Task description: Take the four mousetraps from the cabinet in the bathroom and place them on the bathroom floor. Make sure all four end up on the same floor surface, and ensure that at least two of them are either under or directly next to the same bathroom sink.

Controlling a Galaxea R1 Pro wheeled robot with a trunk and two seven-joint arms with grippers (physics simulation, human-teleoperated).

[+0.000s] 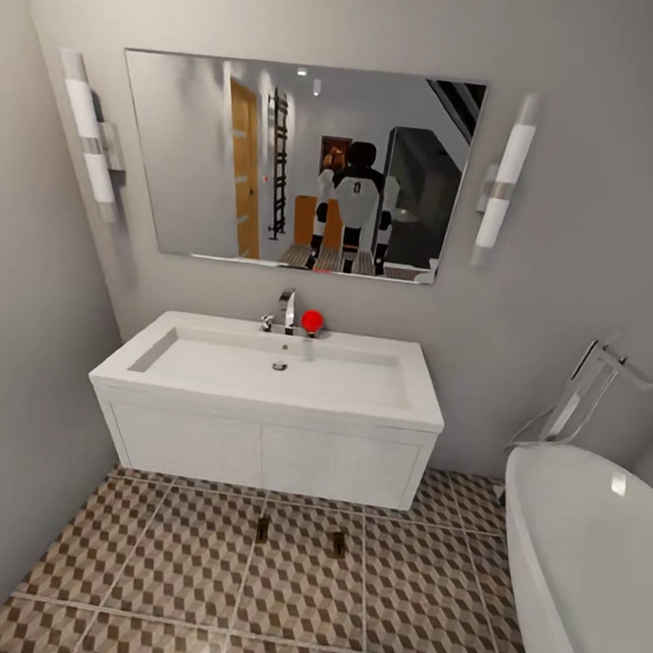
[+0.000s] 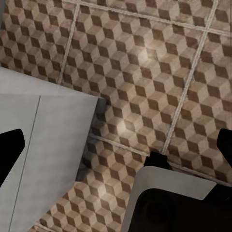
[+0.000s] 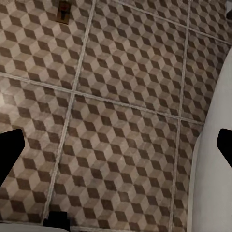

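A: Nearest us is the bathroom floor (image 1: 188, 594). We see two mousetraps (image 1: 262, 529) (image 1: 338, 543) on it, just before the vanity under the sink (image 1: 272, 366).

B: So two look placed, two left, we judge. Both grippers' fingers spread wide, holding nothing.

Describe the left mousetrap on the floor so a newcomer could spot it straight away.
Start at the white sink under the mirror, then look at the patterned floor just in front of its vanity. Two small dark slabs lie there; the left mousetrap sits on a grout line, while the right mousetrap lies within a tile.
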